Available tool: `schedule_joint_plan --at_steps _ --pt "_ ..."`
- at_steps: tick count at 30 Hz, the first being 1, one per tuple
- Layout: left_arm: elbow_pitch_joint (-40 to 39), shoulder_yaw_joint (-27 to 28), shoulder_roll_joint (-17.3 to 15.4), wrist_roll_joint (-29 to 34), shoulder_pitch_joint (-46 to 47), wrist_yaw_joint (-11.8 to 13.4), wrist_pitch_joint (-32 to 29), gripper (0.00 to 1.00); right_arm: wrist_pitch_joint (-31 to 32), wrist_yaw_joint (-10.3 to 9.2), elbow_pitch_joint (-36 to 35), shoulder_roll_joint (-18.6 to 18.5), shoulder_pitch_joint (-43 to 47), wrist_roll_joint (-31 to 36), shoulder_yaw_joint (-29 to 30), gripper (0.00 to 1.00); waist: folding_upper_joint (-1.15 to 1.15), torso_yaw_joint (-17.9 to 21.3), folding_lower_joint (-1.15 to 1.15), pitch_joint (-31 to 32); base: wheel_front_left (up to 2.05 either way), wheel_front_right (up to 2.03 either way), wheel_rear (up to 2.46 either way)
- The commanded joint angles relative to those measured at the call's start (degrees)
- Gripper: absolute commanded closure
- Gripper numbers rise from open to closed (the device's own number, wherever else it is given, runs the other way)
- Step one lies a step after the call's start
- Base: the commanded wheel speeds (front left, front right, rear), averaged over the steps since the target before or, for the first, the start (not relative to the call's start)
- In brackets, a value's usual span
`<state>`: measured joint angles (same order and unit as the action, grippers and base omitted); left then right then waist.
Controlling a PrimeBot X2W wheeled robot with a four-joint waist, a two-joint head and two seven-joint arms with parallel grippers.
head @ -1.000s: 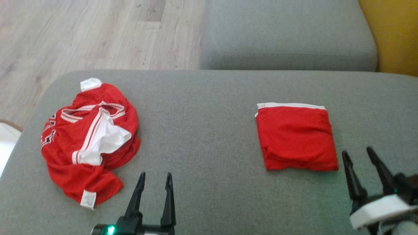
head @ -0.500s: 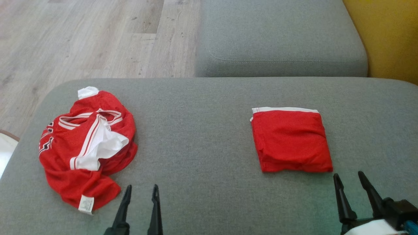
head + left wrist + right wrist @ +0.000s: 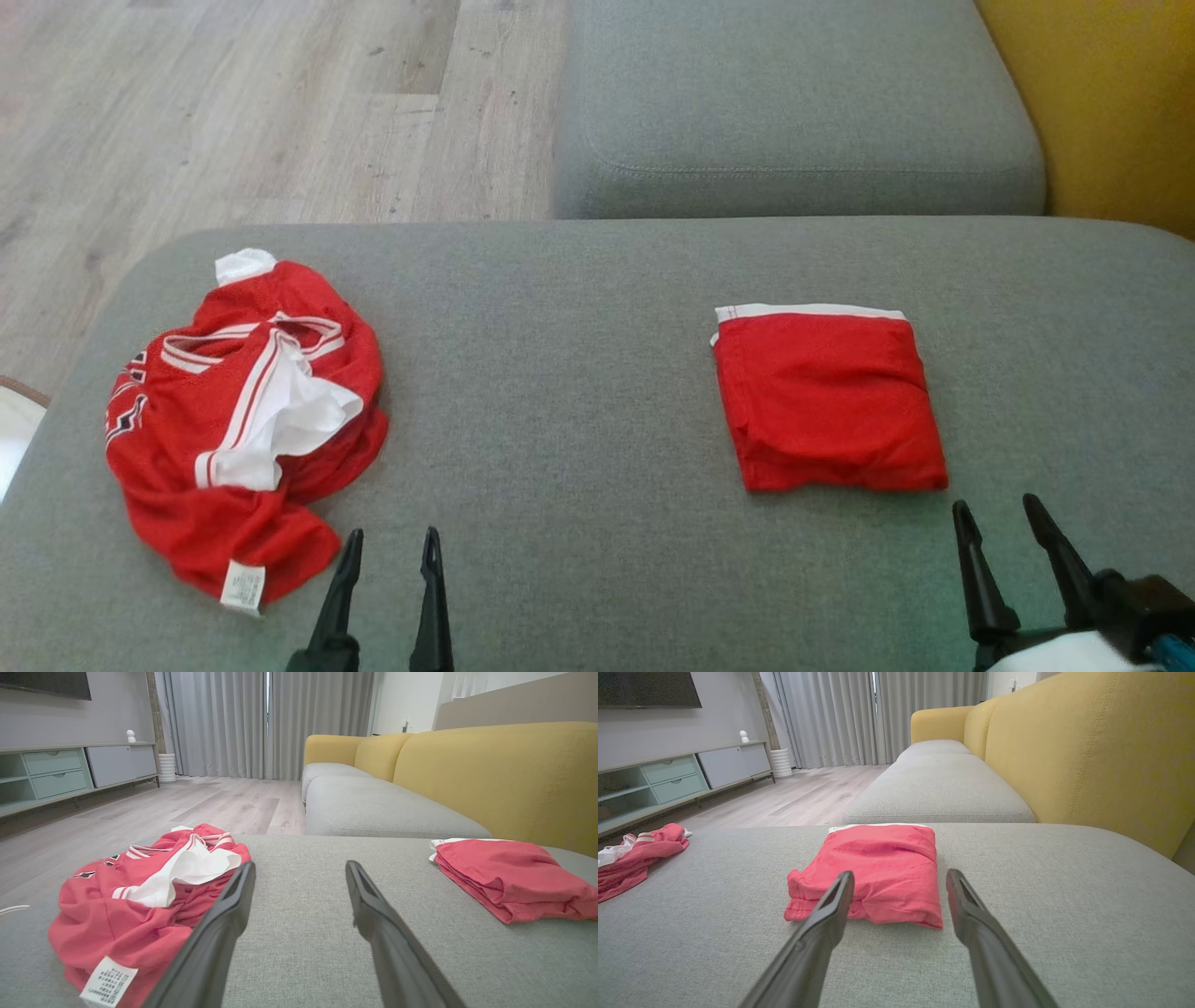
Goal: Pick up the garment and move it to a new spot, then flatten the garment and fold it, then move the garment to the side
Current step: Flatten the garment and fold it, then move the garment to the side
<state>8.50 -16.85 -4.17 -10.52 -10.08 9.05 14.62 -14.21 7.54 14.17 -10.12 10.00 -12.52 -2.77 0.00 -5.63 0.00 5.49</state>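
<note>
A crumpled red and white garment (image 3: 243,420) lies in a heap on the left of the grey cushion (image 3: 560,392), a white label at its near edge. It also shows in the left wrist view as the crumpled garment (image 3: 140,896). A folded red garment (image 3: 831,401) lies flat on the right, seen close in the right wrist view as the folded garment (image 3: 878,868). My left gripper (image 3: 392,534) is open and empty, just right of the heap's near corner. My right gripper (image 3: 995,504) is open and empty, just in front of the folded garment's near right corner.
Beyond a gap lies a second grey cushion (image 3: 794,103), with the yellow backrest (image 3: 1120,103) along the right. Wood floor (image 3: 233,112) drops off past the cushion's left and far-left edges. A low cabinet (image 3: 70,772) stands across the room. Bare cushion separates the two garments.
Both grippers have drawn back toward me, the right one away from the folded garment. The head camera has shifted a little. Neither garment has moved.
</note>
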Motion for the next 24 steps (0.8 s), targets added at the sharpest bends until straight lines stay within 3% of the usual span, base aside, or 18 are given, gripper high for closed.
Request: schedule_joint_plan --at_steps 1,15,24 --pt "-1.53 2.02 0.63 0.64 1.9 -0.02 0.38 0.0 -0.78 -0.05 -1.5 -1.02 -1.86 0.58 -0.52 0.0 0.0 -0.15 0.0 0.14 0.0 0.0 0.0" --pt "-1.72 2.74 1.02 1.25 1.4 -0.6 0.38 0.0 -0.78 -0.05 -0.93 -0.97 -1.85 0.68 -0.07 0.0 0.0 -0.24 0.0 0.12 0.0 0.0 0.0" --pt "-2.24 1.51 1.19 1.73 2.64 -0.52 0.38 0.0 -0.79 -0.05 4.42 -3.55 -7.91 -1.64 -2.38 0.0 0.0 0.0 0.0 -3.29 0.0 0.0 0.0"
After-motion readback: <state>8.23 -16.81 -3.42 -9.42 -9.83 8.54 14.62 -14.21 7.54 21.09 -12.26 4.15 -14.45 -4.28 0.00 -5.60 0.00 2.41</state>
